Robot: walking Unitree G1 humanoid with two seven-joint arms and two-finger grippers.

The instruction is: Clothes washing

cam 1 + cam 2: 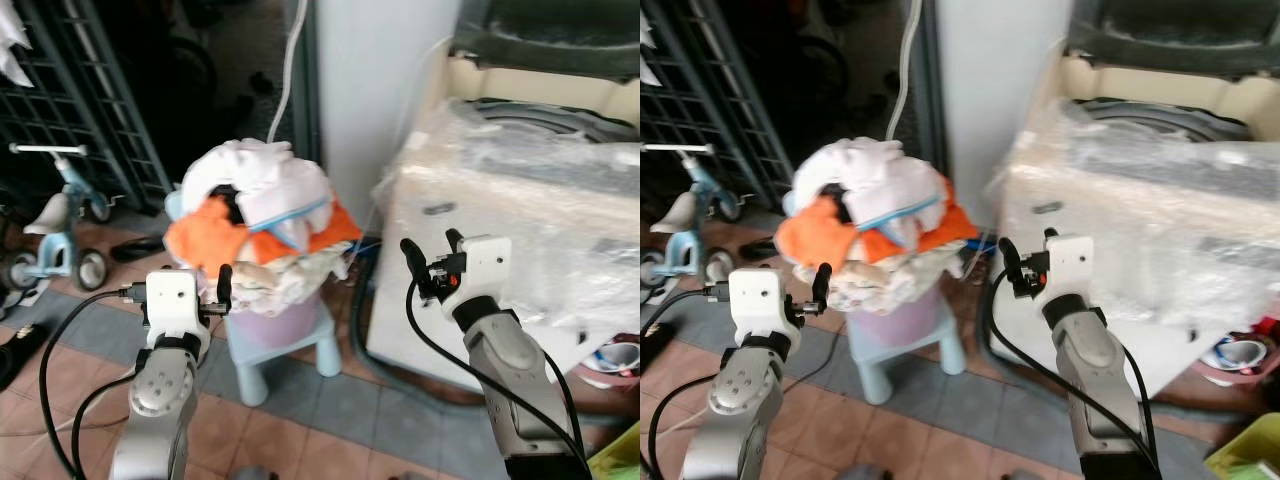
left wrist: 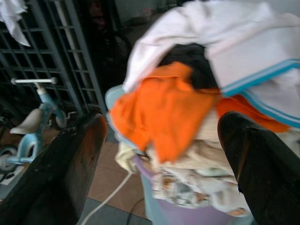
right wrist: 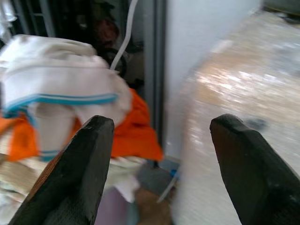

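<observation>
A heap of clothes (image 1: 262,218), white, orange and patterned, overflows a lilac basket (image 1: 272,322) that stands on a pale blue stool (image 1: 300,352). To its right is a white washing machine (image 1: 520,230) wrapped in clear plastic, its top opening (image 1: 545,118) at the back. My left gripper (image 1: 190,285) is open, just in front of and below the heap's left side. My right gripper (image 1: 432,262) is open, held up between the heap and the machine's front. In the left wrist view the orange cloth (image 2: 161,112) lies ahead between the fingers.
A child's tricycle (image 1: 55,225) and a metal grille (image 1: 90,90) stand at the left. A white pillar (image 1: 385,90) rises behind the basket. Black cables (image 1: 60,340) trail over the tiled floor. A green tub (image 1: 620,455) and a bowl (image 1: 612,358) sit at the lower right.
</observation>
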